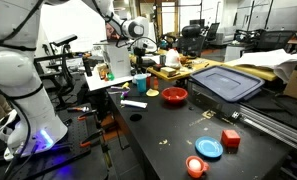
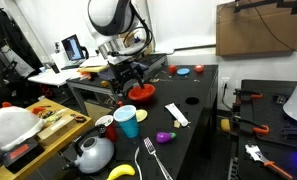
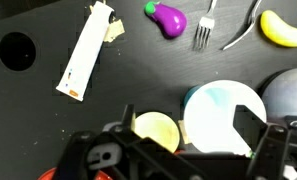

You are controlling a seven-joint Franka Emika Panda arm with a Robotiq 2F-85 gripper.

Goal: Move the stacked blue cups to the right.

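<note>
Spotted the gripper (image 2: pixel 129 78) hanging wide open with nothing in it, up above the blue cups (image 2: pixel 128 122). Found those standing upright on the black table (image 2: pixel 203 125), close to its edge, just in front of the red bowl (image 2: pixel 140 93), kettle (image 2: pixel 93 153) nearby. Couldn't read any print on the white strip (image 3: pixel 83 60), way too small.

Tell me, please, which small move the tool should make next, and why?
Probably shift the open tool sideways until it is centred over the stacked light blue plastic cups, before descending. In the wrist view their rim lies off centre, close to one finger, while a pale yellow round object sits nearer the middle. The tool hangs above both and holds nothing.
</note>
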